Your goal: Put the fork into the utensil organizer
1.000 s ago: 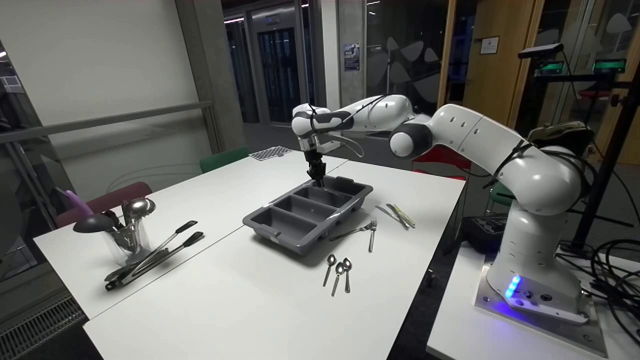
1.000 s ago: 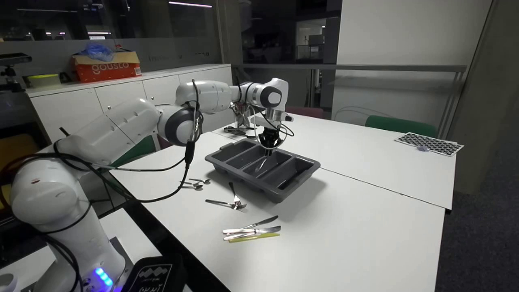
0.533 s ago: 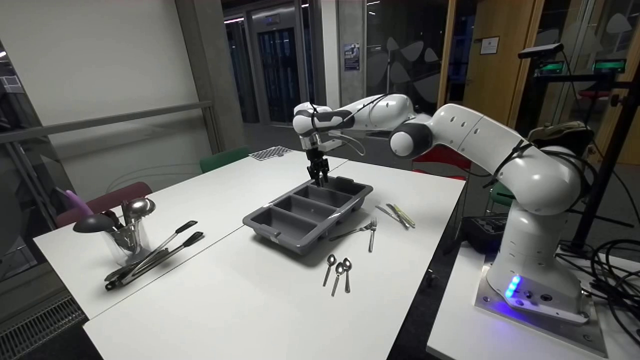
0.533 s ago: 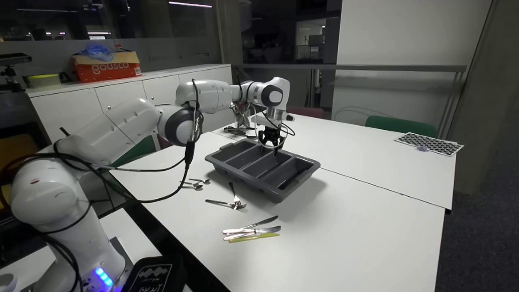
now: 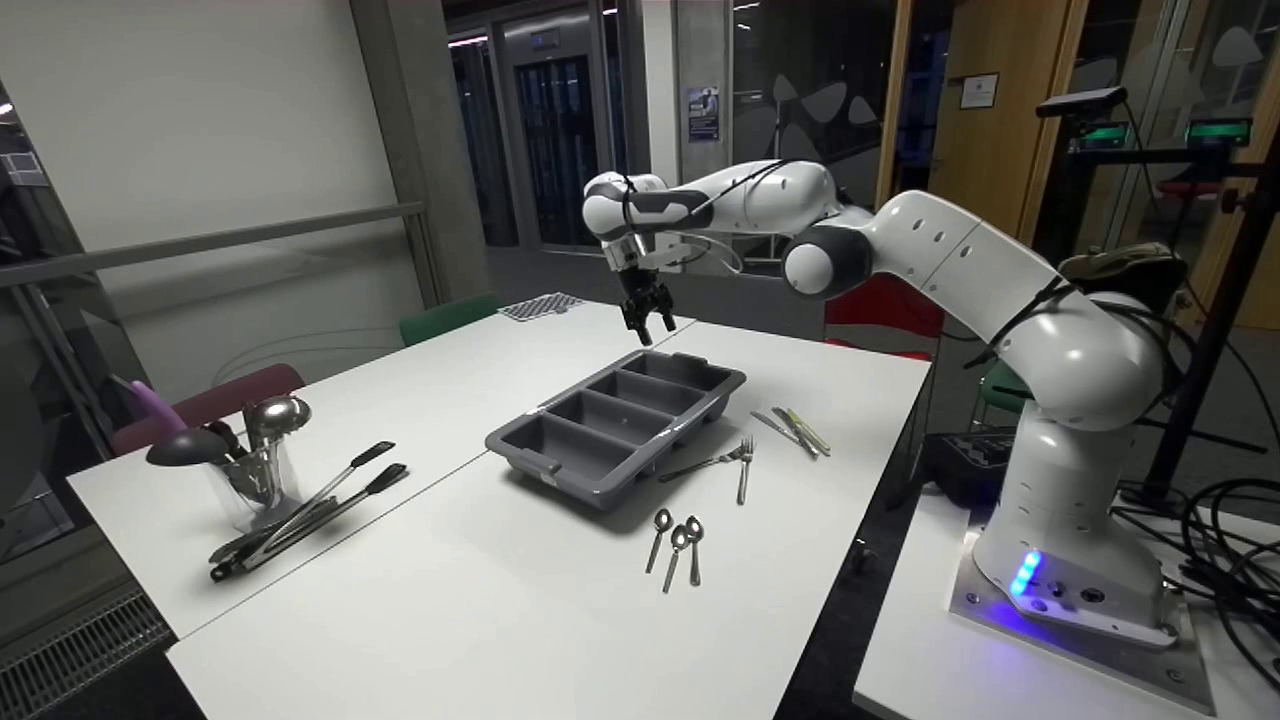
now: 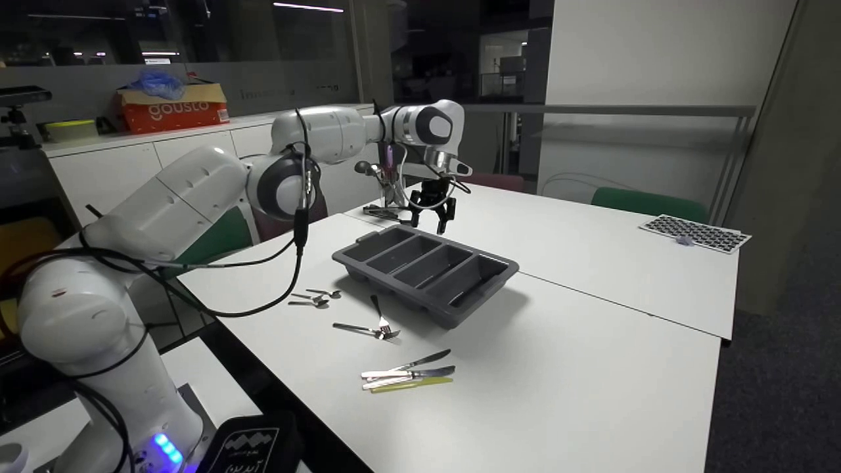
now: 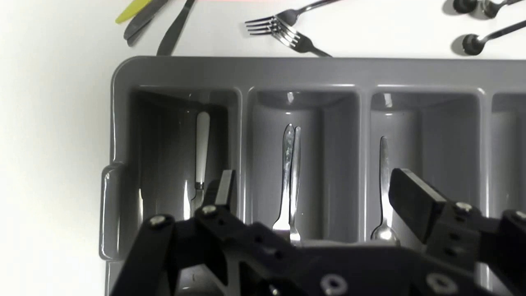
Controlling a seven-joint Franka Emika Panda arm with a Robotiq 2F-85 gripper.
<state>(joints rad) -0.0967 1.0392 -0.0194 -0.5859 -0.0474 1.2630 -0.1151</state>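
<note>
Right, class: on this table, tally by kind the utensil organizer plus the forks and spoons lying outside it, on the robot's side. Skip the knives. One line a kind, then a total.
Utensil organizer: 1
Loose forks: 2
Loose spoons: 3
Total: 6

I see three spoons (image 5: 680, 538) on the white table (image 5: 480, 610), and a yellow utensil (image 6: 414, 385) alongside silver knives (image 6: 440, 372). Black-handled tongs (image 5: 305, 525) lie near a clear container (image 5: 287, 482) holding a black ladle (image 5: 188, 447). On white cabinets (image 6: 194, 161) I spot a red gousto box (image 6: 172, 117).
</note>
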